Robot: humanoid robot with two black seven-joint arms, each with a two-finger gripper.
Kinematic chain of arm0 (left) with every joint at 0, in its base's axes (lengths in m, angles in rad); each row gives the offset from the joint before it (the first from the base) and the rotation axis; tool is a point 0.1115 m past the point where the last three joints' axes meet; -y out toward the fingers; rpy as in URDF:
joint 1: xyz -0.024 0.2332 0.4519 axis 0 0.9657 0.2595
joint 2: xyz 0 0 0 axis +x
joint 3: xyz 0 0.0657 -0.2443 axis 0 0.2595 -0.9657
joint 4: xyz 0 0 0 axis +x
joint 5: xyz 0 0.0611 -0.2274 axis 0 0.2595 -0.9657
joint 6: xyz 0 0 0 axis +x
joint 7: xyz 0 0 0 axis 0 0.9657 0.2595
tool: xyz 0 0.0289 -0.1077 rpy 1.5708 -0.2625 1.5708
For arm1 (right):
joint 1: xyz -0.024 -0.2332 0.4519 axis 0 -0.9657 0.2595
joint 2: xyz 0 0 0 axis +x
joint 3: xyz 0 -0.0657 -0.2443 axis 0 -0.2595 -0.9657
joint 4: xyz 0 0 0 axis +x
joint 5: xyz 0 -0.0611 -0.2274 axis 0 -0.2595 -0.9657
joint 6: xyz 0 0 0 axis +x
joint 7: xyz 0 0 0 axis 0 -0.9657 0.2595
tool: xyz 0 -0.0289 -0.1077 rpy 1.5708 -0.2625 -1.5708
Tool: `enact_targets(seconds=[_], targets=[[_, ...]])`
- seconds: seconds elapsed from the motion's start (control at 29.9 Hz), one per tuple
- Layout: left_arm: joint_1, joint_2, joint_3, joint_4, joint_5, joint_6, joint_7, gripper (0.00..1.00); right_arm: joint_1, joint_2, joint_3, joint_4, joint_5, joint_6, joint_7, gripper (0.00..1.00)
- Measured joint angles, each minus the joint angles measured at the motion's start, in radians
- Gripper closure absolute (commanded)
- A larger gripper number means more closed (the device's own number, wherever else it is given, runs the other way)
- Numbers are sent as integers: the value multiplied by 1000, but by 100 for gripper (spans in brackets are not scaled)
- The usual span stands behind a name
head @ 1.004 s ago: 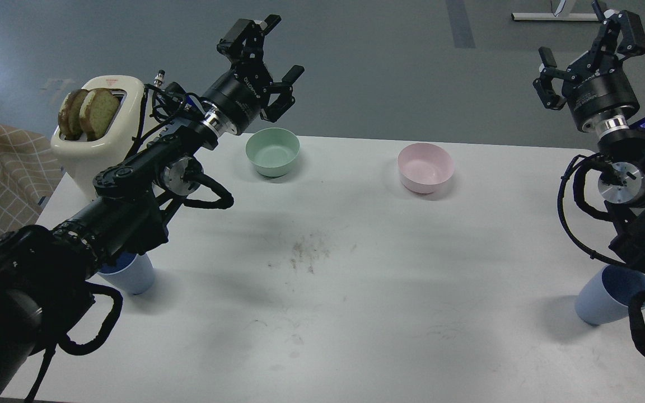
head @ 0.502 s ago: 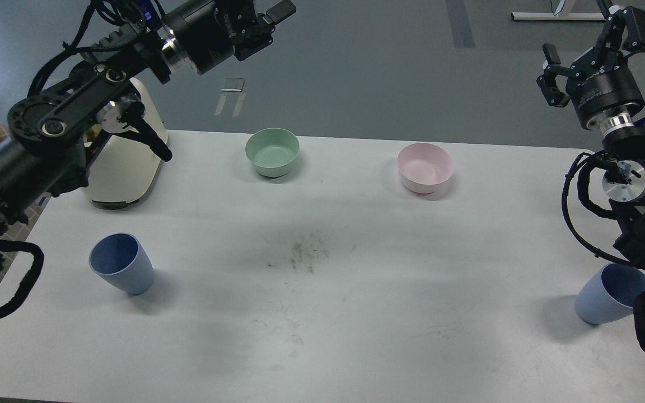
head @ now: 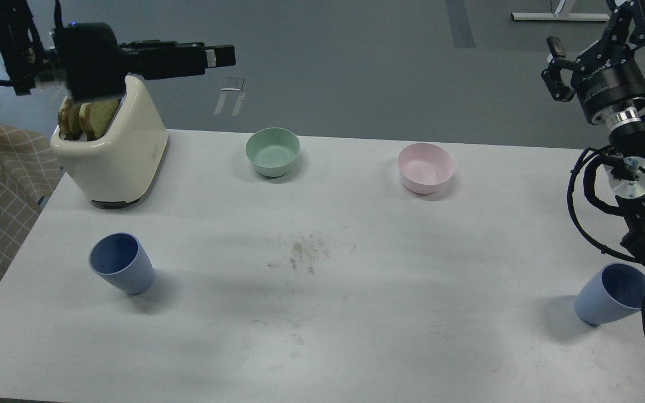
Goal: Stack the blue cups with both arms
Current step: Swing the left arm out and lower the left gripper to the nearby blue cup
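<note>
You've got two matte blue cups, one lower left (head: 120, 263), one lower right (head: 612, 294), upright on the scuffed white table (head: 356, 313), grey floor behind; right gripper (head: 599, 31) released, left gripper (head: 219, 56) jaws: can't tell.

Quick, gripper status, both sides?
Left gripper: blurred and edge-on, cannot tell; nothing seen in it.
Right gripper: open, holding nothing.

Cream toaster (head: 118, 154) holding toast (head: 88, 116) — beside it, mint bowl (head: 272, 151), pink bowl (head: 425, 167).
</note>
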Motion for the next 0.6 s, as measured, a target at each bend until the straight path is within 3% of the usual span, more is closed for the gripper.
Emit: enact_targets(seconds=[0.27,0.6], targets=[[73,224,136,-68,117,0,-15,2,-14,-13,-3,32,-7,0,0,0],[96,274,339,-55,181,89,-15,2,-22,-10,-19,49,-9,0,0,0]])
